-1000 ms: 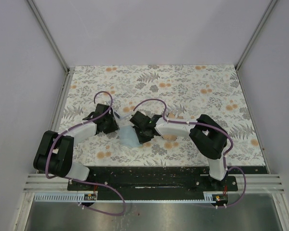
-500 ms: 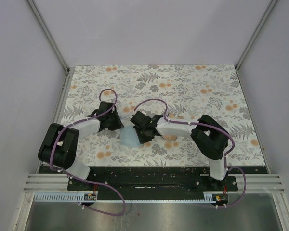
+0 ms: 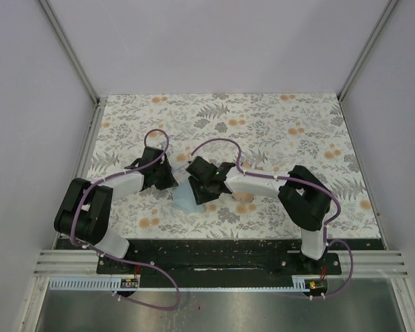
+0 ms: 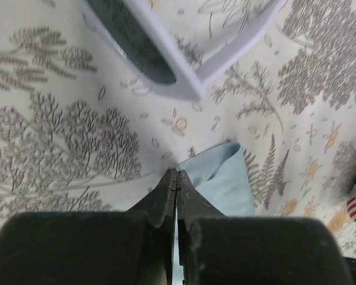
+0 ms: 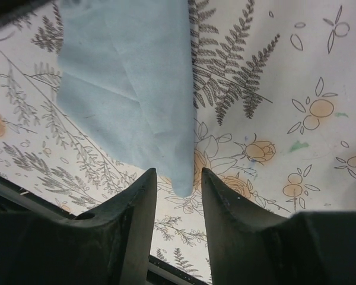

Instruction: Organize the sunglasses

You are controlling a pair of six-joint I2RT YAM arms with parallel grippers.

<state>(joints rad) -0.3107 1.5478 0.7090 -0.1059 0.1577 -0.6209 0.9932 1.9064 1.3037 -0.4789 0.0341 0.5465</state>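
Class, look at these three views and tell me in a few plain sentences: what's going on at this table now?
Two robot arms meet over a light blue cloth in the middle of the floral table. The left gripper is shut at one corner of the cloth; whether it pinches the fabric is hard to tell. The right gripper is open, its jaws straddling another corner without clamping it. The sunglasses lie on the table just beyond the left gripper, untouched by either arm.

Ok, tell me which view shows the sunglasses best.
Left wrist view: the sunglasses sit at its top edge, one dark lens and the pale frame clear, though cropped. I cannot make them out in the top view, and the right wrist view shows the cloth, not them.
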